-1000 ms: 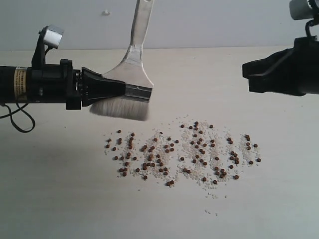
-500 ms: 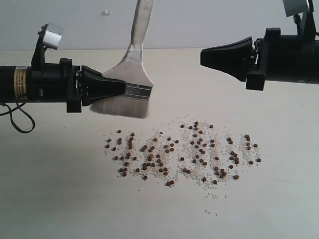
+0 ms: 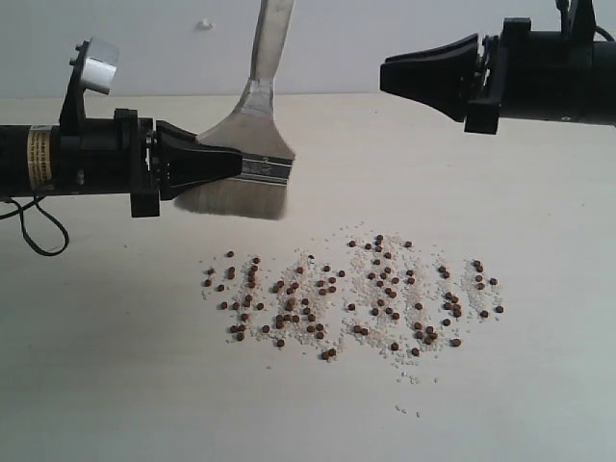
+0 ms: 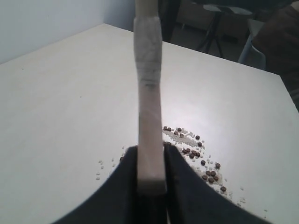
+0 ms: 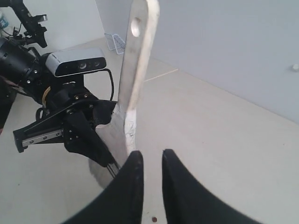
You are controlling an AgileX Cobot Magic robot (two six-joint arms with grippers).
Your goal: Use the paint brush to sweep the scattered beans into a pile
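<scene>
Beans [image 3: 351, 298], tiny round dark reddish-brown grains mixed with finer whitish crumbs, lie strewn in a broad loose band across the pale cream counter [image 3: 115, 385], not yet drawn into any mound. The wide flat paint brush [image 3: 258, 120], with its pale cream handle, black, silver-lined ferrule and grey-white bristles, is held nearly upright, bristles down. It hangs behind the left end of the scatter and clear of the grains. The bristle tips hang well clear of the counter.

The black left pincer [image 3: 229, 164] comes in level from the left and is clenched on the brush at the ferrule. From its own wrist camera the two dark fingers [image 4: 184, 186] press either side of the handle, with some beans showing beyond them.

The black right pincer [image 3: 397, 77] hangs high on the right, well apart from the beans, its tip aimed toward the brush handle. Its fingers [image 5: 133, 182] are only a slit apart and grip nothing.
</scene>
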